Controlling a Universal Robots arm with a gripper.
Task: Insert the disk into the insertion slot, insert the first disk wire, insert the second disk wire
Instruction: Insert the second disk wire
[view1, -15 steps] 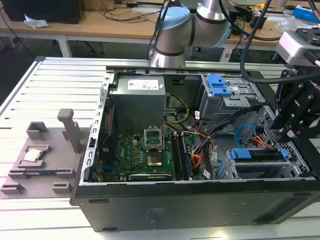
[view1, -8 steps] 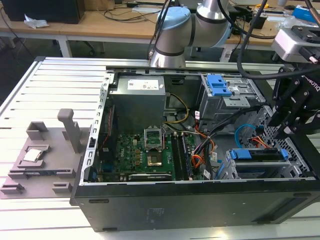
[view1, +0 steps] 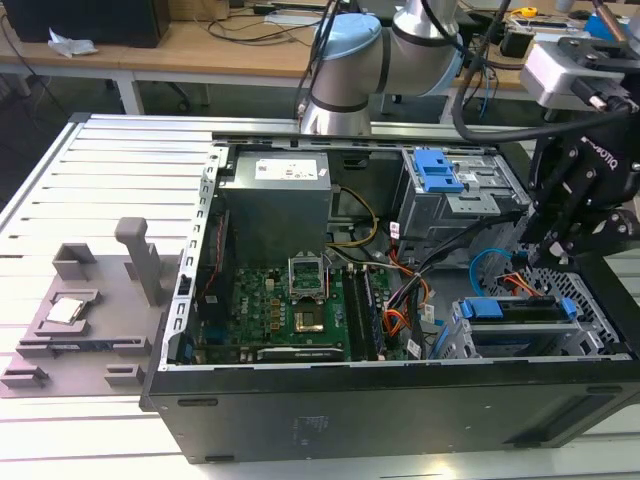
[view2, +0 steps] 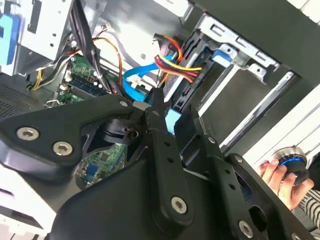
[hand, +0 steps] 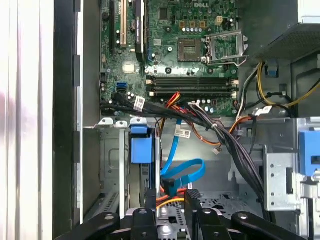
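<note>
- The hand (view1: 545, 262) hung over the drive corner of the open case (view1: 400, 420), at the exterior view's right.
- The hand was part open.
- In both wrist views the hand (hand: 171, 202) (view2: 174, 116) was right at a looped blue cable (hand: 185, 172) and a bundle of red-and-orange wires (view2: 172, 62).
- The disk (view1: 520, 310) sat inside the slot (view1: 455, 345), its blue carrier facing the motherboard (view1: 290, 310).
- The blue cable (view1: 485, 270) curled just beside the slot, near the hand.
- The case lay on its side on the counter (view1: 100, 170).
- A grey fixture (view1: 100, 300) lay on the counter at the exterior view's left, well apart from the hand.
</note>
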